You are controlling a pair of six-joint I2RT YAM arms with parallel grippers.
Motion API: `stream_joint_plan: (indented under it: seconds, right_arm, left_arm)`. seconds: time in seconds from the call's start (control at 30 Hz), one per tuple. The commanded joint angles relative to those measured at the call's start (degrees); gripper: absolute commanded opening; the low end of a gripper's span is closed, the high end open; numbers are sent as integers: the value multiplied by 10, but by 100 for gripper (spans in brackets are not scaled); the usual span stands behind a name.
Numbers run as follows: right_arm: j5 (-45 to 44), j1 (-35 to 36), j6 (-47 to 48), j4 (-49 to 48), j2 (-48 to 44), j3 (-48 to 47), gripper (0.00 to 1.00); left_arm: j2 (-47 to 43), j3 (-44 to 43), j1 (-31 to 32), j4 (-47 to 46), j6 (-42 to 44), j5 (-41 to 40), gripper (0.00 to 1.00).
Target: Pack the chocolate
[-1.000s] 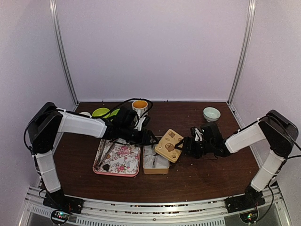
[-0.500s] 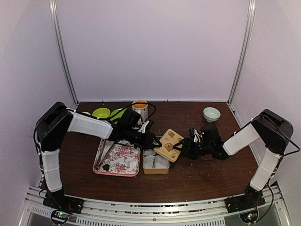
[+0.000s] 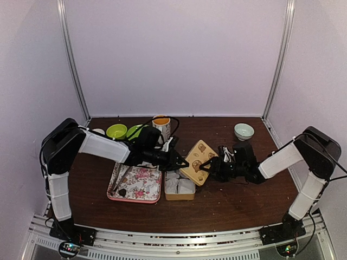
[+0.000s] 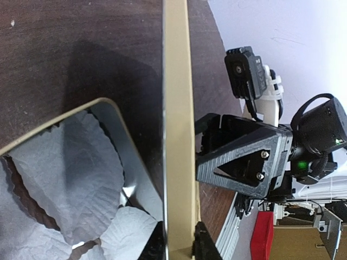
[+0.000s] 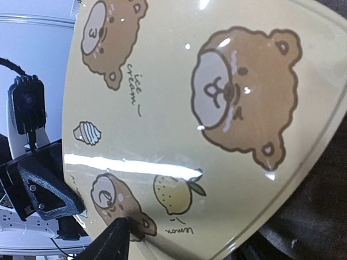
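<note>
Shows, from above, the left arm folded at a high elbow by the left wall, forearm running low and rightward over a floral tray toward the middle of the bench. Puts the left claw at the left edge of a tan lid printed with bears and raised on a tilt. Finds, in the left wrist view, the lid edge-on between the fingertips, pressed from both sides: clamped on its rim.

Shows the right arm bent at a raised elbow by the right wall, forearm sloping down and leftward, the right claw at the lid's right edge, facing the left claw across it. Catches, in the right wrist view, one dark finger lying over the printed face near a corner, jaws partway apart. Cannot tell whether pinching or only bracketing the lid.

Places the chocolate, a tiny dark lump, on the floral tray near its front left corner, touched by neither claw. Sets it well apart from the left claw, nearer the arm bases and to the left. Sets it farther again from the right claw, with an open tin of white paper-wrapped cakes in between, just beside the tray.
</note>
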State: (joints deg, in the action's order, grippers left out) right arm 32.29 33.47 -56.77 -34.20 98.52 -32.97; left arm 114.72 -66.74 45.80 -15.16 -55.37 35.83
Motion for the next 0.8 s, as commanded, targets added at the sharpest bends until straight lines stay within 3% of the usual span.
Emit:
stream_joint_plan:
  seconds: [0.0, 0.1, 0.5, 0.77]
  right_arm:
    - [-15, 0, 30, 23, -54, 7, 66]
    - [-36, -4, 58, 73, -96, 5, 69]
    - [-125, -5, 170, 324, -285, -58, 75]
    - [-141, -5, 139, 406, -348, -108, 74]
  left_arm:
    - [-45, 17, 5, -101, -18, 29, 11]
    - [-67, 14, 8, -88, -3, 29, 10]
    - [-123, -58, 43, 106, 166, -59, 9]
    - [-150, -144, 108, 249, 290, -231, 4]
